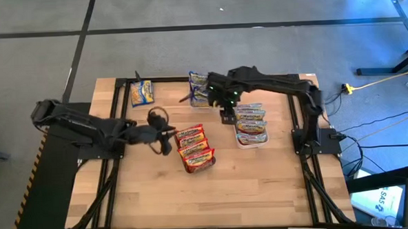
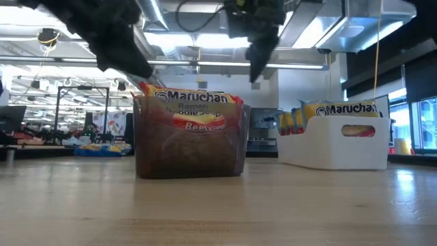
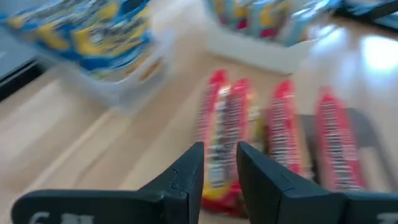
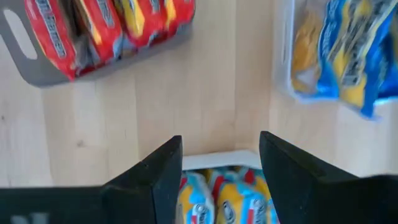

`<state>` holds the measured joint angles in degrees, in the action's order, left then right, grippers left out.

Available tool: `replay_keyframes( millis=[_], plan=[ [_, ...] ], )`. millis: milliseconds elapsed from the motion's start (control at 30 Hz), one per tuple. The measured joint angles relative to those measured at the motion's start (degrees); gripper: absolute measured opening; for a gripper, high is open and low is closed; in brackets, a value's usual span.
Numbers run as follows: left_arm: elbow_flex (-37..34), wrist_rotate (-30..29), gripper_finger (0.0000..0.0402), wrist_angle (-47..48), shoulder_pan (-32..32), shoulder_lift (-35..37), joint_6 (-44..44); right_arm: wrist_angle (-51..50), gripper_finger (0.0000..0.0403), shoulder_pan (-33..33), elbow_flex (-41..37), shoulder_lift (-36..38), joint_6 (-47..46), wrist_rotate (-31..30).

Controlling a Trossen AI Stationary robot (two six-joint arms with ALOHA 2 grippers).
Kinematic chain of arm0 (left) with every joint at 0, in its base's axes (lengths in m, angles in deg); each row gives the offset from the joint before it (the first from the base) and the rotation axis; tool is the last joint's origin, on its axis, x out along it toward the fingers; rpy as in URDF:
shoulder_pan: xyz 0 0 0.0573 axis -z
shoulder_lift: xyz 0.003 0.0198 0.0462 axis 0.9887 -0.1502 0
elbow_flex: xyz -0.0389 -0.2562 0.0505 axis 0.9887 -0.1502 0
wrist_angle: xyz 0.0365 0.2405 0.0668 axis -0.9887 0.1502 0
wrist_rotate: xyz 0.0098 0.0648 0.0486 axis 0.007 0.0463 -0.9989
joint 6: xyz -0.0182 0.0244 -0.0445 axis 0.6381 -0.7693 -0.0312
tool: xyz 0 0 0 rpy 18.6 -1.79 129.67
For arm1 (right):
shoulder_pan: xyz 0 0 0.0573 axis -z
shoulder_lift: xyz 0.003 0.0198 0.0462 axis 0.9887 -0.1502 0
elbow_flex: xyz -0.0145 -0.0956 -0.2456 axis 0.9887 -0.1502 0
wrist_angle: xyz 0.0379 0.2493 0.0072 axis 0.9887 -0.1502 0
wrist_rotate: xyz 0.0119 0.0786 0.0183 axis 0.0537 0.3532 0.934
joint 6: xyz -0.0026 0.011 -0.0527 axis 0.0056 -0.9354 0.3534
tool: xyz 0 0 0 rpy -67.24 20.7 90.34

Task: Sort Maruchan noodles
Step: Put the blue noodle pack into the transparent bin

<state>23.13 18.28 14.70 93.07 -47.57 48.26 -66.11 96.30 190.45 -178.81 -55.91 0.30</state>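
High view | glossy flat noodle packets (image 1: 195,148) | smooth wooden table (image 1: 214,190)

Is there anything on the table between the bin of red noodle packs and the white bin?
No. In the high view, only bare wood lies between the red packs' bin and the white bin; the right end effector hangs above its far end.

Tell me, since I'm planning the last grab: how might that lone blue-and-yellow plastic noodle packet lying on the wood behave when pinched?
The flat blue-and-yellow plastic noodle packet probably feels light for its size, being thin. Its glossy wrapper could slip or slide on the smooth wooden table when nudged. The wrapper edges likely crumple, while the noodle block inside may crack under a hard squeeze.
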Motion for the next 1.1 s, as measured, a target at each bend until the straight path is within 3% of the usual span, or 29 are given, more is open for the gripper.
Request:
replay_keyframes(
  millis=[267,500,633,867,1100],
  plan=[
    [8.66,4.51,0.0089,21.58,-15.48,0.02,3.16,20.66,0.0189,-0.73,-30.99,20.27,-5.68,-1.61],
    [8.77,9.96,0.0089,25.4,-34.73,-0.18,0.42,34.16,0.0189,-5.35,-48.12,40.6,-8.76,-13.11],
    [8.72,13.24,0.0089,25.4,-46.43,-3.12,-2.86,42.71,0.0189,-6.84,-55.31,49.03,-9.63,-14.76],
    [8.7,12.6,0.0089,21.94,-61.24,-14.42,-9.1,53.41,0.0189,-6.71,-63.43,53.81,-15.8,-8.41],
    [9.23,9.58,0.0089,16.34,-66.9,-25.82,-13.27,54.39,0.0189,-6.71,-65.51,52.64,-16.48,-5.09]
  ],
)
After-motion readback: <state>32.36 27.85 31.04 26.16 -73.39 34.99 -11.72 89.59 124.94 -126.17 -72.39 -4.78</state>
